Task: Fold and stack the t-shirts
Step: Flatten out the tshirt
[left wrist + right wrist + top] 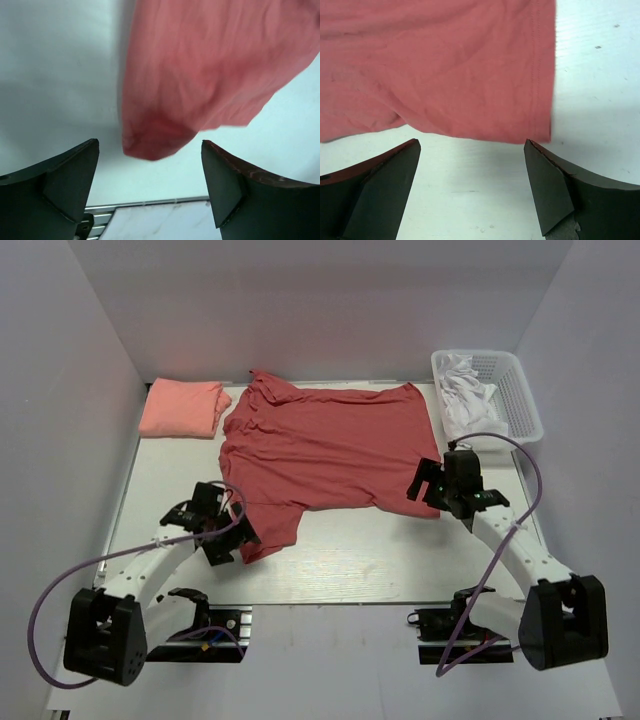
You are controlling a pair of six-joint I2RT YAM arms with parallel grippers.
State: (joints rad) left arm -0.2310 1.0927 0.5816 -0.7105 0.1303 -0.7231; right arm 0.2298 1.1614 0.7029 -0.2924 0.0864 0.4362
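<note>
The large brick-red t-shirt (pixel 325 455) lies spread on the white table, collar at the far left, a sleeve hanging toward the near left. The salmon-pink t-shirt (pixel 183 408) lies folded at the far left. My left gripper (pixel 228 537) is open and empty beside the near-left sleeve (pixel 200 80), whose tip lies between and ahead of the jaws. My right gripper (pixel 430 490) is open and empty at the shirt's near-right corner; the hem corner (pixel 520 100) lies just ahead of the jaws.
A white basket (pixel 500 390) with white cloth inside stands at the far right. White walls close in the left, back and right. The table's near edge (pixel 330 595) runs just ahead of the arm bases.
</note>
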